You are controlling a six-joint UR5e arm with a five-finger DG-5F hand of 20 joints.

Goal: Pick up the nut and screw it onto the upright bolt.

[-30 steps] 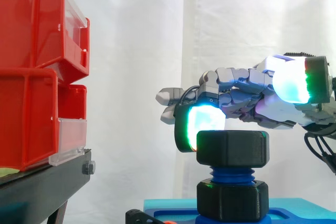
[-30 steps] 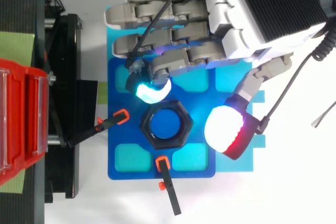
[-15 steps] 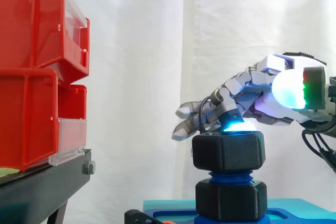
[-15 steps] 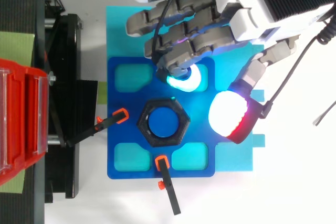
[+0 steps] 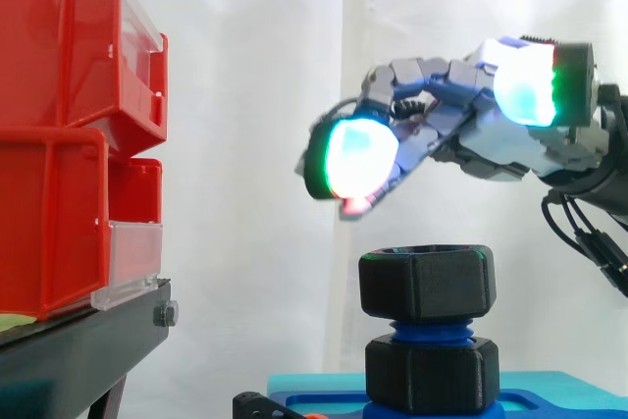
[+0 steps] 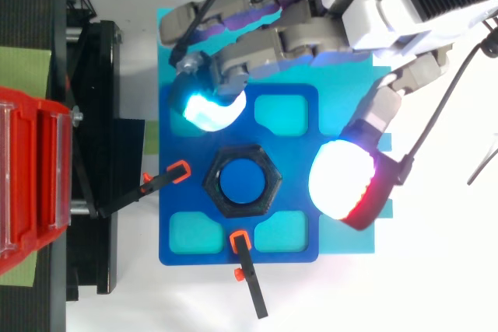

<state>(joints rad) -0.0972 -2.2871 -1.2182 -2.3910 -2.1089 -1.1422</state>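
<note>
Hand: the hand (image 5: 461, 130) hangs above the bolt (image 5: 425, 327) and is not touching it. Its fingers are loosely bent and spread wide from the thumb, and it grips nothing.
Pads: from the top, one cyan-white fingertip (image 6: 208, 108) sits up and left of the bolt, while the thumb's white-and-red pad (image 6: 346, 186) floats off to the bolt's right.
Nut: the black hex nut (image 5: 425, 285) is on the bolt's upper end, looking level, with blue thread showing just beneath it.
Lower hex: a second black hex piece (image 5: 427, 375) wraps the bolt's foot.
Plate: a dark blue plate (image 6: 175, 188) carries the bolt at its middle, with cyan pockets ringing the bolt.
Clamps: two black clamps with orange tips close in on the bolt. One (image 6: 180, 171) comes from the left in the top view, the other (image 6: 240, 240) from below, and both tips are near the nut.
Bins: red bins (image 5: 69, 144) on a black stand (image 5: 78, 350) are well apart from the bolt, on the side view's left.
Gap: there is clear air between the pads and the nut's top face.
Room: bare white surface lies right of the bolt past the plate's edge, and the stand crowds the plate's left edge.
</note>
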